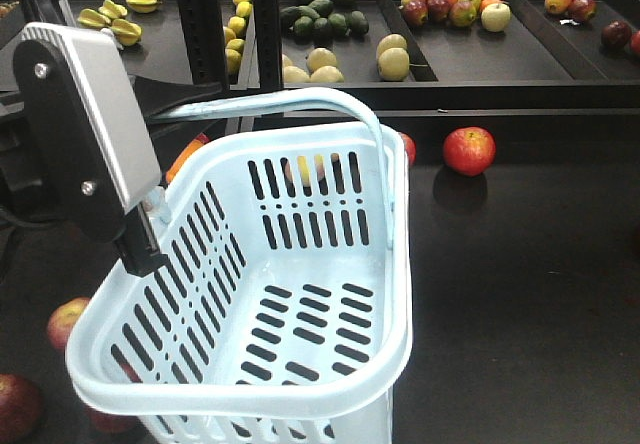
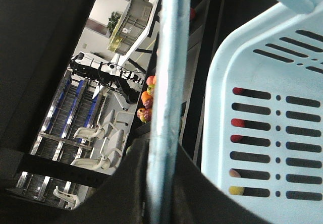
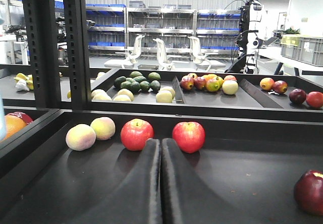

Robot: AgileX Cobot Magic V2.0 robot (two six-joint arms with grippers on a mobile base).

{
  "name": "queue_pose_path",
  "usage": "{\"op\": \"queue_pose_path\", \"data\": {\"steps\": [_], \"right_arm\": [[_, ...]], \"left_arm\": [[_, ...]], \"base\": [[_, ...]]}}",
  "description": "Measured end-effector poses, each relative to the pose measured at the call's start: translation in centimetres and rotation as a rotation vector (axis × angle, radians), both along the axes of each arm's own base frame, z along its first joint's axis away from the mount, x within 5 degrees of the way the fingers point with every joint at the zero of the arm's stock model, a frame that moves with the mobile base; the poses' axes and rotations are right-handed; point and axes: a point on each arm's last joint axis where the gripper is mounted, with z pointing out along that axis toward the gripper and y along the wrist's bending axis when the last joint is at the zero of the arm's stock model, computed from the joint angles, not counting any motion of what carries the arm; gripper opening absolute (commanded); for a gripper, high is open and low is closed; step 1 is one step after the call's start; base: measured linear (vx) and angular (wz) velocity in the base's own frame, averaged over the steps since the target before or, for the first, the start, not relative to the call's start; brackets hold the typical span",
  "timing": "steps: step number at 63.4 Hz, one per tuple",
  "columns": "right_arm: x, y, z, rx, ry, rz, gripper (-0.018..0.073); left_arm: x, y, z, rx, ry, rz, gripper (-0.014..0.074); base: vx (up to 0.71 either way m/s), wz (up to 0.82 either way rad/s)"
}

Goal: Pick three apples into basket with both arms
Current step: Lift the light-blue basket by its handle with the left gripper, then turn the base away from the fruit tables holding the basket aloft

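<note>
A: In the middle of the front view, what is that?

B: The pale blue-white slotted plastic basket (image 1: 240,396). It is tilted and held up above the dark surface (image 1: 540,294), with nothing inside it. Its hoop handle (image 1: 300,101) arches toward the upper left of the frame, into the left tool (image 2: 159,186).

A: Is that tool gripping it?

B: Yes. In the left wrist view the handle runs straight up the frame between the black fingers, which are closed on it. The basket's slotted wall fills the right side.

A: And the right tool (image 3: 161,183)?

B: It is at the bottom centre of the right wrist view. Its two black fingers are pressed flat together with nothing between them.

A: Where are the apples?

B: Out on the surface, none in the basket. Two round red apples (image 3: 137,134) lie side by side just above the fingertips in that frame, near the surface's back edge. Two pale peach-coloured fruits (image 3: 81,136) lie to their left. A dark red apple (image 3: 309,191) sits at the lower right edge. In the front view, more red apples (image 1: 15,404) show at the lower left, beside and partly behind the basket.
</note>
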Motion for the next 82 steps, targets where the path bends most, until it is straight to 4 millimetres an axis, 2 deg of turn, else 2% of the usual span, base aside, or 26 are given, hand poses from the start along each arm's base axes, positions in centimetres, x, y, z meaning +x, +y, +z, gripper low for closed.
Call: {"op": "queue_pose_path", "data": {"steps": [82], "right_arm": [[0.00, 0.00, 0.00, 0.000, 0.000, 0.000, -0.0009]], "left_arm": [[0.00, 0.00, 0.00, 0.003, -0.002, 0.000, -0.0008]], "base": [[0.00, 0.01]]}}
